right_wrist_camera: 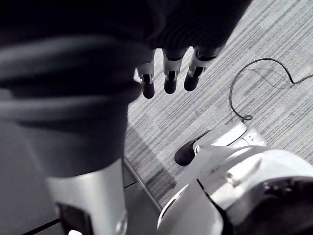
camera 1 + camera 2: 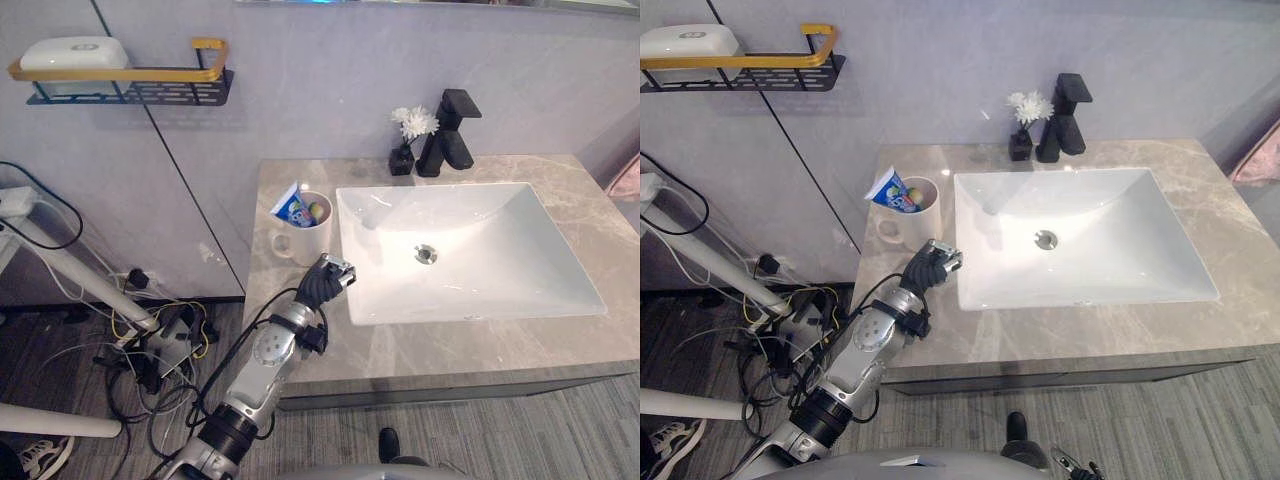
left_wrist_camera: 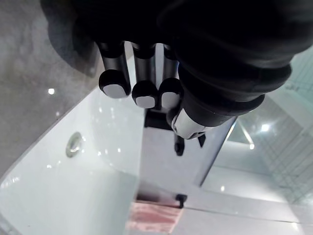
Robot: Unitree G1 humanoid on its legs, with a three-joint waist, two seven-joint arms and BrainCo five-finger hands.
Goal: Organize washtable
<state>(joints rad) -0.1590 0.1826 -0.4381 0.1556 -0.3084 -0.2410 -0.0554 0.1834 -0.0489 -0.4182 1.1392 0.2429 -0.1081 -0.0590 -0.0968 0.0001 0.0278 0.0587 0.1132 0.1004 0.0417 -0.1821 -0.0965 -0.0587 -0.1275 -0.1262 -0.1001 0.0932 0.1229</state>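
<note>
left eye view: left hand balled up beside the mug

the left eye view looks down on a grey veined stone washtable counter (image 2: pixel 450 350) with a white rectangular sunken sink (image 2: pixel 560 265) set into it. at the back rim of the sink stands an angular matte black faucet (image 2: pixel 448 135), and just beside it, on its left, a small black vase of white flowers (image 2: pixel 405 148).

on the counter left of the sink stands a cream ceramic mug (image 2: pixel 308 238), upright, with its handle turned to the left. a blue-and-white toothpaste tube (image 2: pixel 289 207) stands in it, leaning towards the left over the rim. something small and green also sits inside the mug; what it is cannot be told.

the left hand (image 2: pixel 325 280) hangs over the strip of counter between the mug and the sink's near left corner, just in front of the mug and apart from it. in the left wrist view its fingers (image 3: pixel 114 83) are curled in with the thumb tucked close, and they hold nothing.

the right hand (image 1: pixel 169 78) hangs low over grey striped carpet, fingers loose and straight, carrying nothing.

on the wall well to the left is a black wire shelf with a yellow rail (image 2: pixel 150 88), bearing a white lidded box (image 2: pixel 75 52).
</note>
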